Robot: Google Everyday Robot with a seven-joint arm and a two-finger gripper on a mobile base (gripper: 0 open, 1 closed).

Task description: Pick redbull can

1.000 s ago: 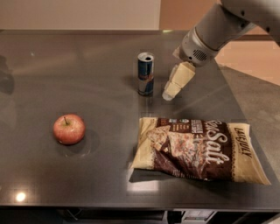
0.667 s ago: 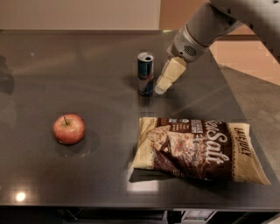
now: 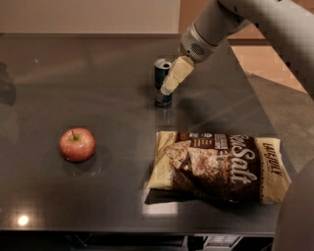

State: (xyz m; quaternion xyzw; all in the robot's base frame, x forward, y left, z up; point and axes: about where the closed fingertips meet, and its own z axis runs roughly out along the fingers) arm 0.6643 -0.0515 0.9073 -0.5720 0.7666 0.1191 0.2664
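A broad, dark grey, glossy worktop (image 3: 73, 83) fills most of the view, its surface picking up soft reflections: a small bright spot of light (image 3: 22, 220) near the front left corner and a pale patch just in front of the snack bag. Behind its far edge stands a plain beige wall (image 3: 88, 14), and off its right side lies a light tan floor (image 3: 274, 63) that gives way to a grey floor (image 3: 289, 112) nearer the camera. A blurred grey rounded shape (image 3: 297, 215) cuts into the lower right corner; what it is cannot be told. The robot's thick, light grey arm (image 3: 230, 17) reaches in from the upper right and slants down toward the middle of the far half of the worktop. On the front right of the worktop lies a large crinkled snack bag in cream and dark brown with white lettering (image 3: 218, 166), flat on its side. Well apart from it, on the left, sits a round red apple with a short stem (image 3: 77, 144), upright. The slim dark blue and silver redbull can with a silver top (image 3: 160, 78) stands upright beyond the bag, near the centre of the worktop. The cream-coloured gripper (image 3: 168, 89) is right at the can, overlapping its right side from the rim to about mid-height; whether it is released or clenched on the can cannot be told.
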